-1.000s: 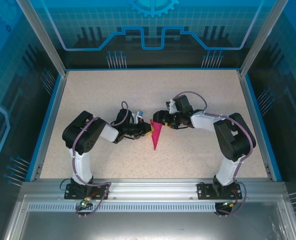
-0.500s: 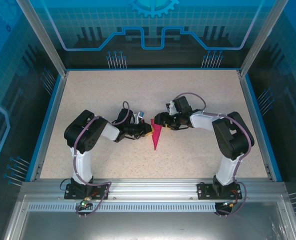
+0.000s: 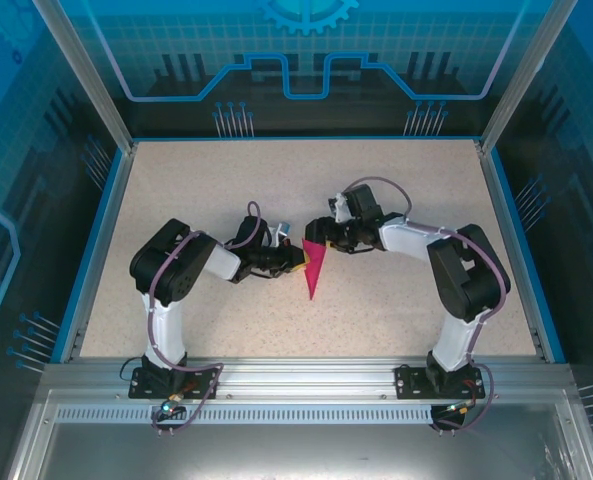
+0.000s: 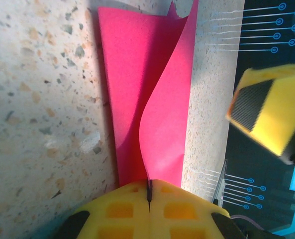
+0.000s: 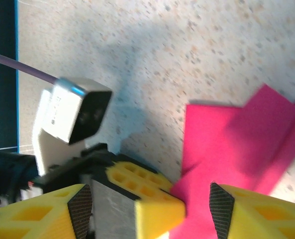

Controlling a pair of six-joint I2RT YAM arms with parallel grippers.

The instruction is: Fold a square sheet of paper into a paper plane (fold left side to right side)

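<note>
Grip check: my left gripper [image 4: 148,191] is clamped on the left edge of the paper plane [image 3: 314,270], a narrow dart lying mid-table, tip toward the arm bases. One flap bows up off the tabletop [image 3: 226,190]. The right gripper [image 3: 319,240] hovers at the wide far end, jaws apart above the pink edge. I judge it best to pinch the loose flap alone, then flatten along the crease.
</note>
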